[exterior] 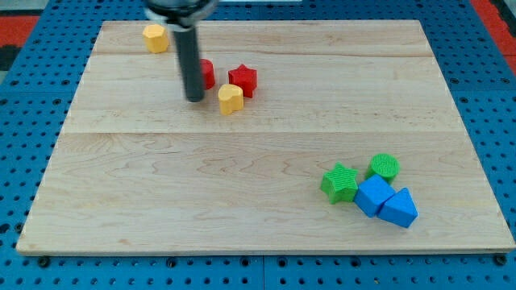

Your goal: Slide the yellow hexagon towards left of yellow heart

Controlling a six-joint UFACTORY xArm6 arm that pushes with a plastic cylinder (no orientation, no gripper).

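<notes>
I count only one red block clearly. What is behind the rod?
Behind the rod a second red block shows partly; its shape and left side are covered. My tip is left of the yellow heart.

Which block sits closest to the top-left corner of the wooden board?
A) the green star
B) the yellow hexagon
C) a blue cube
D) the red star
B: the yellow hexagon lies alone near the top-left corner of the board, while the red star sits further right beside the yellow heart, and my tip stands just left of that heart.
</notes>
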